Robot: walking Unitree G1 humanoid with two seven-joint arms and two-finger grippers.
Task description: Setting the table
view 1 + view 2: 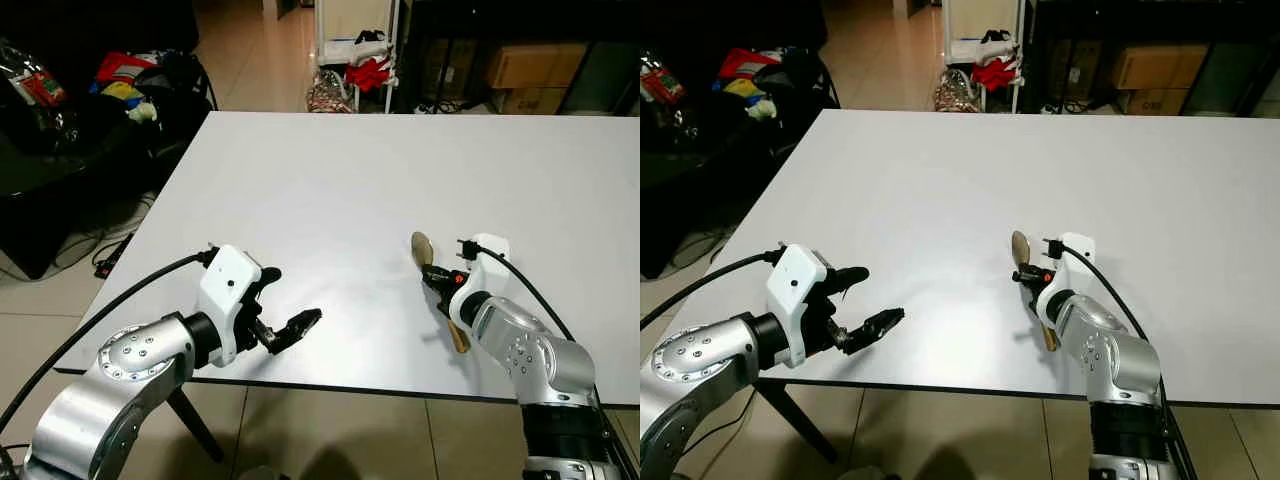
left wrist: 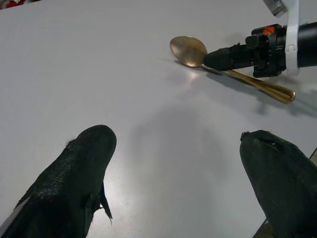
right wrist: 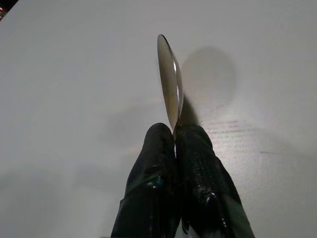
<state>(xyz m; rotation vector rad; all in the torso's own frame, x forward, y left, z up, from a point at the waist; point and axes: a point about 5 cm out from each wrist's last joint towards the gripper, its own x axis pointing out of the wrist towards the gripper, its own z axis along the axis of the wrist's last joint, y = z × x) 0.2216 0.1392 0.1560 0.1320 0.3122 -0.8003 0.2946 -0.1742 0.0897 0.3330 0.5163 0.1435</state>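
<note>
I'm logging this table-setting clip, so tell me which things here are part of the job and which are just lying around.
Part of the job:
- spoon, pinched in the right gripper
- table
- left gripper, open, held up over the table

Just lying about:
- clothes on the white shelf
- cardboard boxes

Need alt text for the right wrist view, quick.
The right gripper is shut on a gold spoon, its two black fingers pressed together on the neck. The bowl stands on edge above the white table, casting a round shadow.
</note>
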